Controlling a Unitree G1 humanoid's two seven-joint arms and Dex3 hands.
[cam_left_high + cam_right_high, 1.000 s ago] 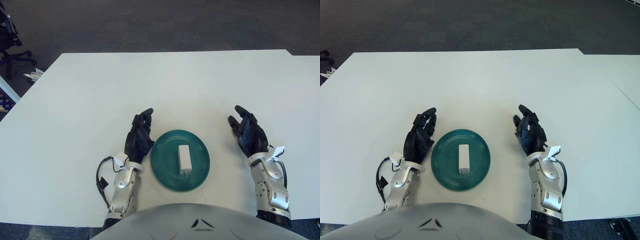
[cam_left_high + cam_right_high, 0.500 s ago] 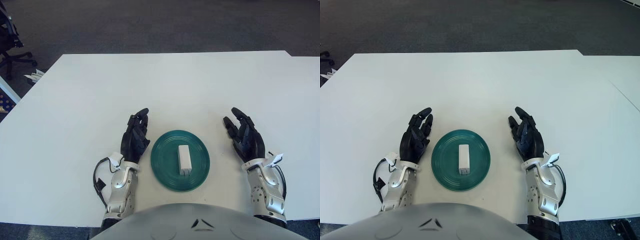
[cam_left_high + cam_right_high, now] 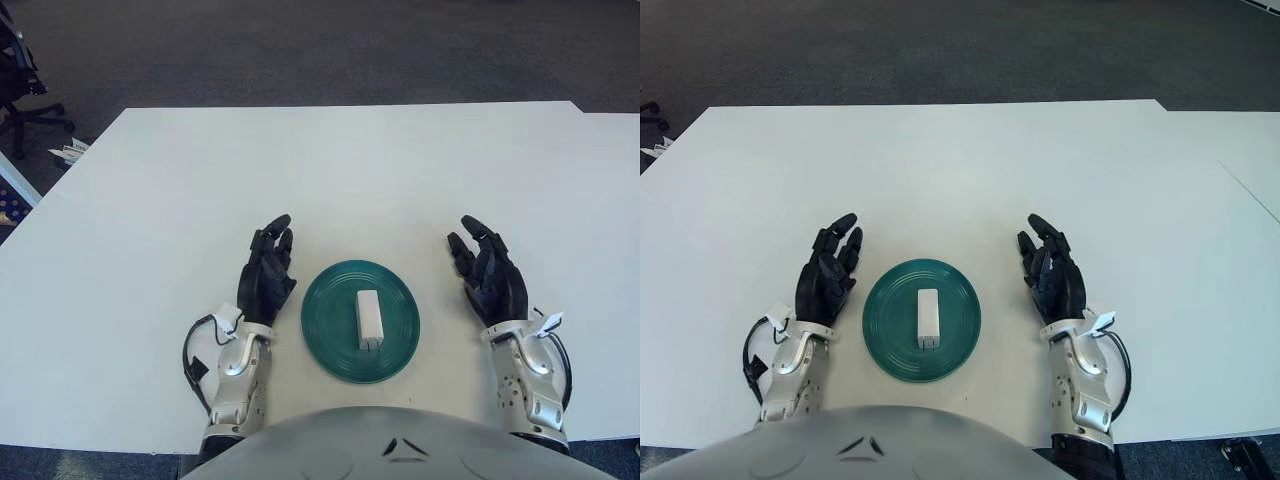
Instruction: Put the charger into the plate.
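Note:
A white charger (image 3: 368, 318) lies in the middle of the round green plate (image 3: 331, 340) near the table's front edge. My left hand (image 3: 266, 275) is just left of the plate, fingers spread and holding nothing. To the plate's right, a short gap away, my right hand (image 3: 486, 275) also has its fingers spread and empty. Neither hand touches the plate or the charger.
The white table (image 3: 330, 170) stretches wide behind the plate. A second table edge (image 3: 1250, 190) shows at the far right. An office chair (image 3: 15, 90) and dark carpet lie beyond the table's left corner.
Both hands moved a little: the left hand moved left, the right hand shifted slightly left and back. Charger and plate stayed still.

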